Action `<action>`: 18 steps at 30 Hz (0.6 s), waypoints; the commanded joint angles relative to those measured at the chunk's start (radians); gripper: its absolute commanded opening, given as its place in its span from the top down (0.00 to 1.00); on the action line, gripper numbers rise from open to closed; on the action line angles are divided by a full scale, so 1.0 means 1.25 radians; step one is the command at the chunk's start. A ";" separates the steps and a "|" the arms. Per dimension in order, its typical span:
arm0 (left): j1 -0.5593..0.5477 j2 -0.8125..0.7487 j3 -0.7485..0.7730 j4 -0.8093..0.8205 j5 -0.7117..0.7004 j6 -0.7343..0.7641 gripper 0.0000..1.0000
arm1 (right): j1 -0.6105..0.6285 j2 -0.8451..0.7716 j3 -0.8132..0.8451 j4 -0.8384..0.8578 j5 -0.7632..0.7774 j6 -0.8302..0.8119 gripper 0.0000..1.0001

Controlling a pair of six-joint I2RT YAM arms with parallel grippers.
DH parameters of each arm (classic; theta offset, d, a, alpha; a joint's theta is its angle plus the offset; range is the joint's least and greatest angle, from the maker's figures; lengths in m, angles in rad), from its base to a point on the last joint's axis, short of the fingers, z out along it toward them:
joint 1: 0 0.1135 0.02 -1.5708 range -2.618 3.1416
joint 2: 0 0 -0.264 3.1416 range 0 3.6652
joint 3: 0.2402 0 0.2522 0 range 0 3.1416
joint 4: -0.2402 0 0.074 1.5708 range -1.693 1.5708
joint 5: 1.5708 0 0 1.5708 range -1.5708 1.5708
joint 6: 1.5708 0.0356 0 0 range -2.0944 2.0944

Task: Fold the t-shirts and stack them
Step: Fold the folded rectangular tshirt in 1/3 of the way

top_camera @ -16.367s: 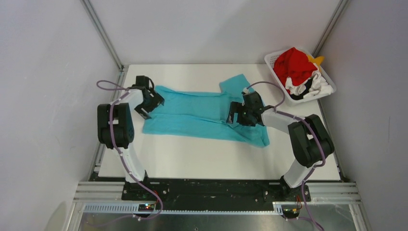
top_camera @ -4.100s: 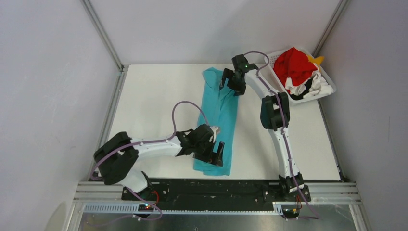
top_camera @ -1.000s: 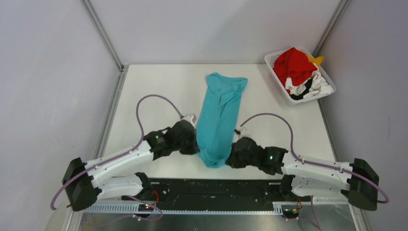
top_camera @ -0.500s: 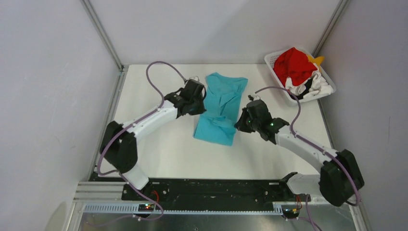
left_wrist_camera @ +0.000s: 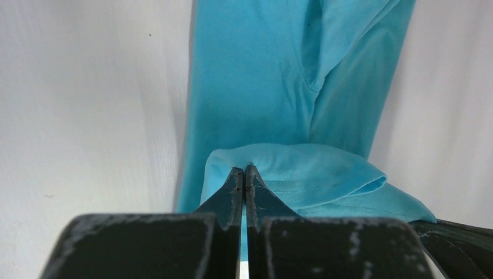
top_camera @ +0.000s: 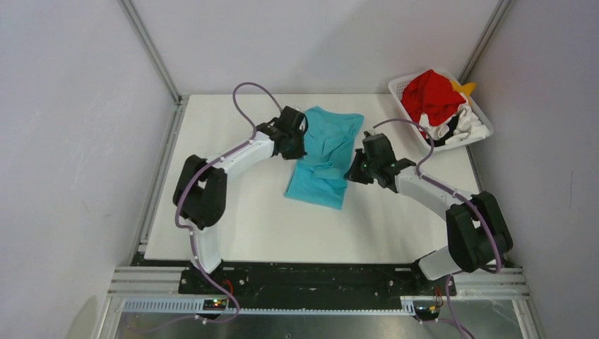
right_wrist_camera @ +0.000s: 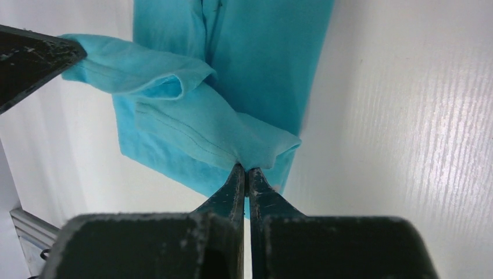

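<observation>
Halving soft teal cloth t-shirt [top_camera: 318, 187]: left gripper [left_wrist_camera: 245, 170], right gripper [right_wrist_camera: 245, 168] each clenched on 1 hem corner, raised mid-shirt. Next, probably: lay hem down mid-shirt, release.

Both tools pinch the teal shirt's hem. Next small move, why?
Probably lower the hem onto the middle of the teal shirt, then release it. The left tool and right tool each pinch a lifted hem corner, and the fold covers only part of the shirt; its far end lies bare.
</observation>
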 commanded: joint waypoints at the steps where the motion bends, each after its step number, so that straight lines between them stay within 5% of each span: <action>1: 0.013 0.024 0.036 0.008 0.025 0.028 1.00 | -0.014 0.032 0.032 0.038 -0.040 0.005 1.00; 7: 0.038 0.077 0.062 0.004 0.046 0.018 0.91 | -0.036 0.108 0.069 0.034 -0.043 0.034 1.00; 11: 0.056 0.127 0.122 0.003 0.060 0.024 0.72 | -0.060 0.153 0.078 0.086 -0.056 0.046 0.85; 12: 0.066 0.134 0.132 0.003 0.079 0.022 0.67 | -0.075 0.161 0.084 0.121 -0.067 0.043 0.77; 15: 0.083 0.142 0.174 0.003 0.110 0.026 0.18 | -0.109 0.190 0.115 0.150 -0.113 0.042 0.50; 17: 0.088 0.116 0.170 0.003 0.110 0.038 0.03 | -0.111 0.175 0.128 0.137 -0.093 0.025 0.18; 18: 0.089 0.086 0.162 0.003 0.095 0.040 0.02 | -0.107 0.165 0.129 0.127 -0.083 0.011 0.12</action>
